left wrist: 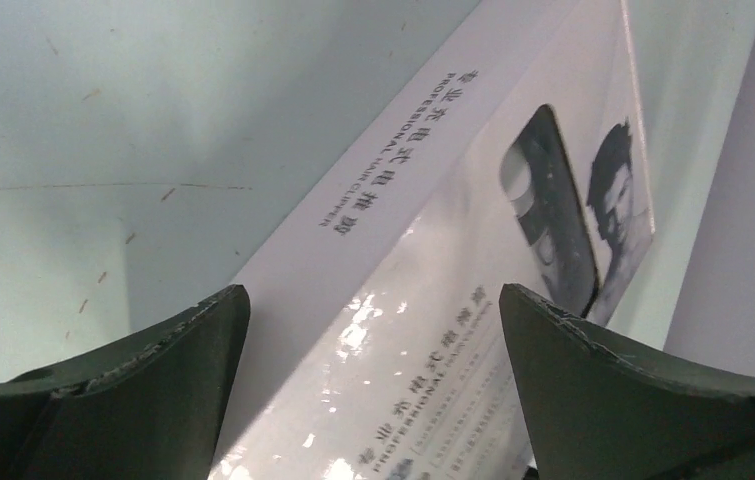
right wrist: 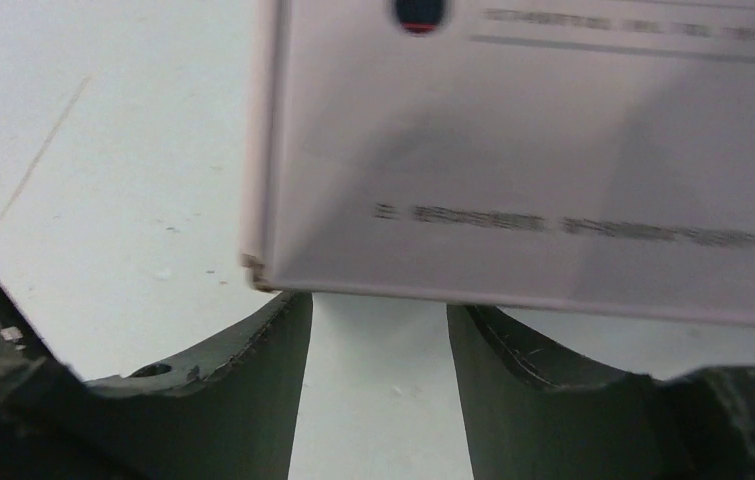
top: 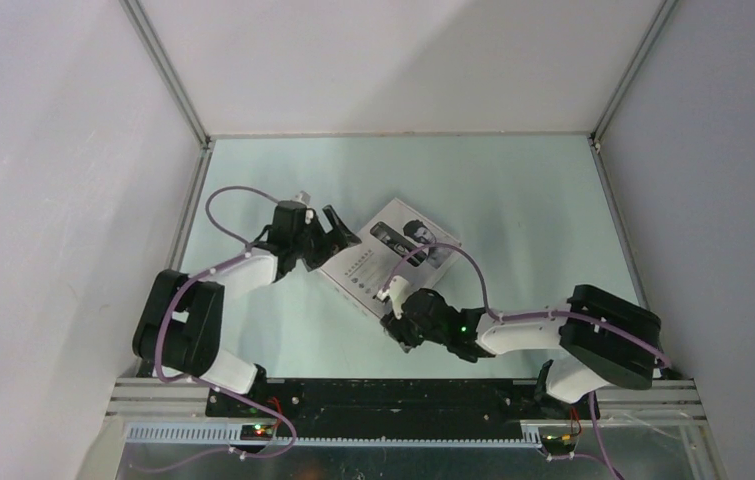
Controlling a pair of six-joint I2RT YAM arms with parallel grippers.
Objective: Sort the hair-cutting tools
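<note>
No loose clipper or black attachments show in any view. The only clipper visible is a picture printed on the lid of a closed white cardboard box (top: 388,255) lying at the table's middle. My left gripper (top: 338,232) is open at the box's far-left edge. In the left wrist view its fingers (left wrist: 373,290) straddle the glossy lid (left wrist: 433,230) without holding it. My right gripper (top: 393,300) is open at the box's near corner. In the right wrist view its fingertips (right wrist: 378,303) reach the lower edge of the box's side (right wrist: 513,150), with only bare table between them.
The pale green table (top: 513,200) is walled by white panels with metal frame rails at left, right and back. The arm bases and a black rail run along the near edge. Purple cables loop over both arms.
</note>
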